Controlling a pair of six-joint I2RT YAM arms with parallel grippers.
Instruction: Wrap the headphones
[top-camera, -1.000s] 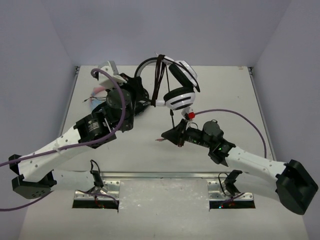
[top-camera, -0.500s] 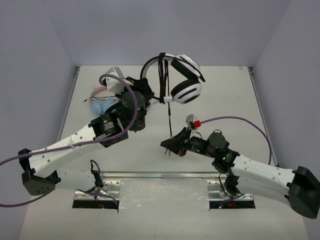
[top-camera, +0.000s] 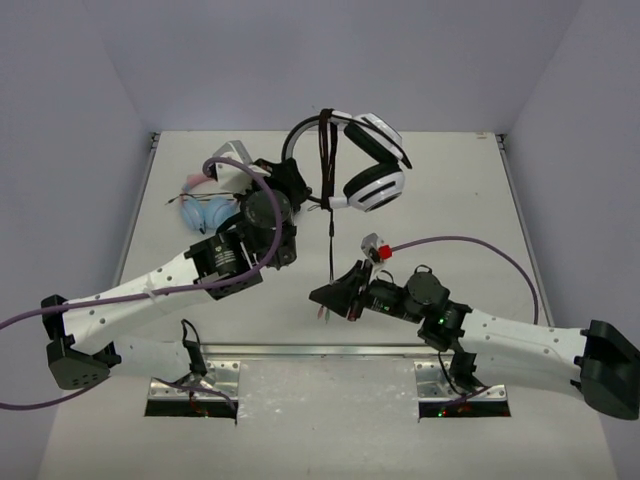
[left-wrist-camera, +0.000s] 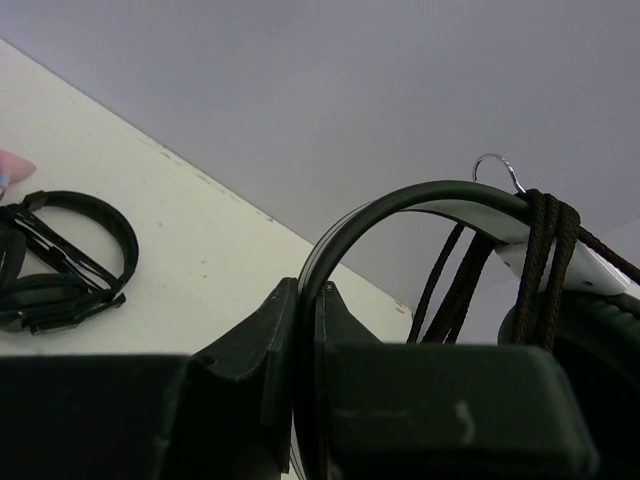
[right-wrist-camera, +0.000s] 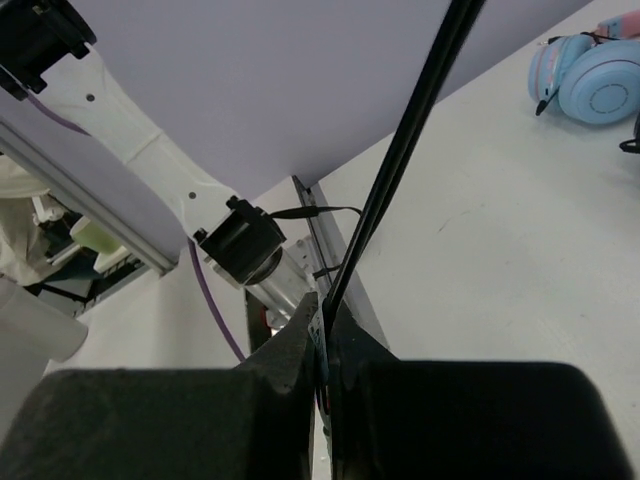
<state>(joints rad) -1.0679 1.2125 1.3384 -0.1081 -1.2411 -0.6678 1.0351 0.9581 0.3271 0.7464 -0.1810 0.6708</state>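
Black cable (top-camera: 332, 235), taut from the headband (top-camera: 298, 132) to the right gripper (top-camera: 325, 297) pinched fully closed on it, could slip free if pulled harder, or twist the headphones (top-camera: 372, 180) (aloft over the table's (top-camera: 450, 200) far middle) out of the left gripper's (top-camera: 292, 187) tight clamp on the headband.

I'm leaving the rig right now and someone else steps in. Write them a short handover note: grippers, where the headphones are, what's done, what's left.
Left gripper: shut on the headband, holding the white headphones up above the table.
Right gripper: shut on the black cable, which runs straight from the headband down to it.
Done: several cable turns sit around the headband.
Left: wind on the free stretch, probably secure the end, then set the headphones down.
Leave the pink-and-blue headphones on the table alone.
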